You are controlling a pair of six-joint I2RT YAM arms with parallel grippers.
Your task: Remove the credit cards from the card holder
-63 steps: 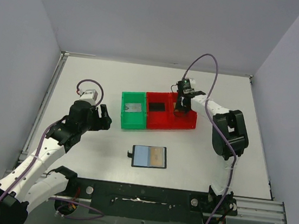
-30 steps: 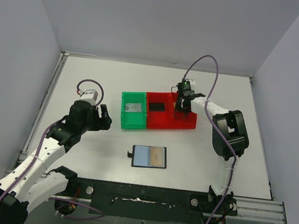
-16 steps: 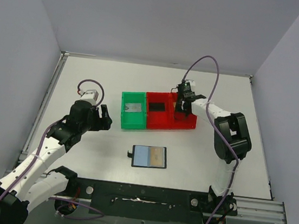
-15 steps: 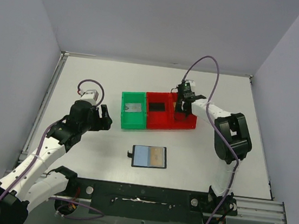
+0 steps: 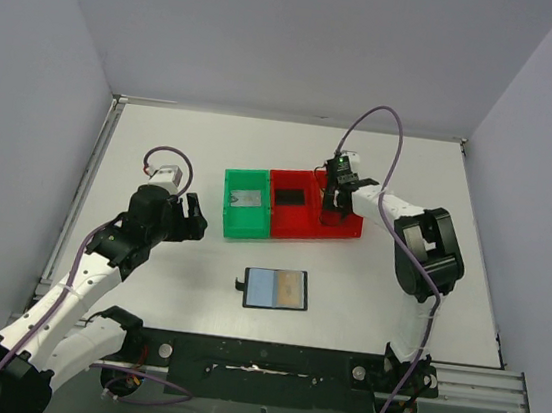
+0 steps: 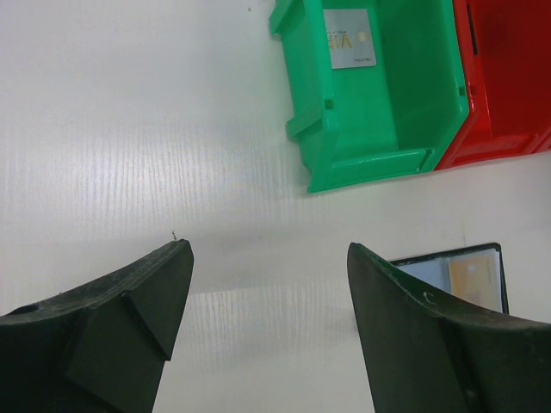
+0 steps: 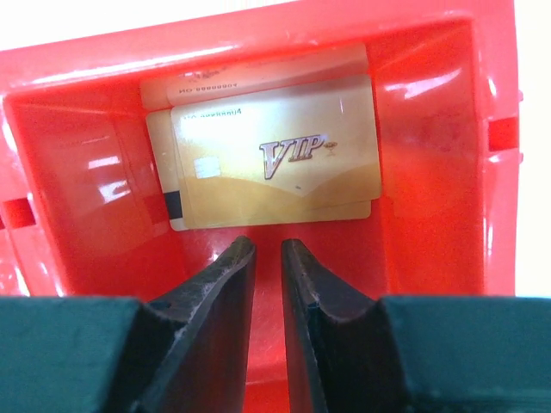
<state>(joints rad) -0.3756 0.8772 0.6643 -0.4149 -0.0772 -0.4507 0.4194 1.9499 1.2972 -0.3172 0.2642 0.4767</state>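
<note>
The card holder [image 5: 276, 289] lies open on the table near the front, bluish-grey pockets up, with a gold card [image 5: 291, 289] in its right pocket. In the right wrist view, two gold credit cards [image 7: 275, 163] lie stacked flat on the floor of the red bin's [image 7: 430, 198] right compartment. My right gripper [image 7: 269, 245] hangs just short of them, its jaws a narrow gap apart with nothing between. My left gripper [image 6: 267, 258] stands wide open and empty above bare table, left of the holder [image 6: 461, 275]. From above, the right gripper [image 5: 335, 206] is inside the red bin [image 5: 313, 233].
A green bin [image 5: 248, 231] adjoins the red bin on its left and holds a pale grey card [image 5: 247, 198]. A black card [image 5: 292, 196] lies in the red bin's left compartment. The left gripper [image 5: 197, 215] hovers just left of the green bin [image 6: 379, 112].
The right gripper has only edged slightly inside the red bin's right compartment. The left arm, the holder and the cards have not moved.
</note>
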